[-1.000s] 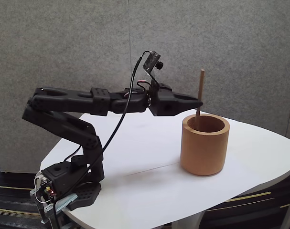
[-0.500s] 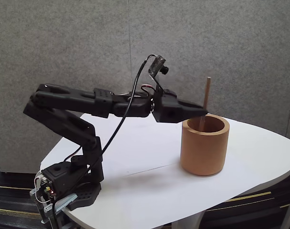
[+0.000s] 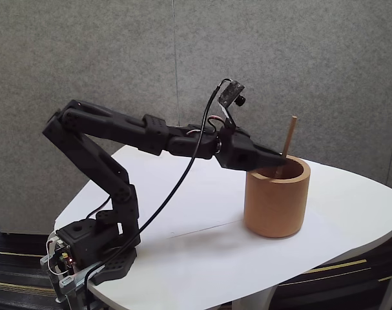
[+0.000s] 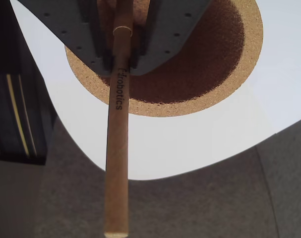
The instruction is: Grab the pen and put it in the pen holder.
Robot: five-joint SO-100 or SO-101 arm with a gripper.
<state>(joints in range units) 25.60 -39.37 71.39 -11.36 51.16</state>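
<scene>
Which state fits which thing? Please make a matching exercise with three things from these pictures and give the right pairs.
Things:
1. pen
2. holder
3. pincer

States:
a. stands upright on the white table
b. shut on a thin stick, above the cup's rim
c. tilted, with its lower end inside the cup

Pairs: 1-c, 2-a, 3-b

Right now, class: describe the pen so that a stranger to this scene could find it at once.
Start at the white table, then the wide tan pen holder standing on it. The pen is the thin light-brown stick leaning out of that cup, clamped in the black tool; the wrist view shows dark lettering along it.
</scene>
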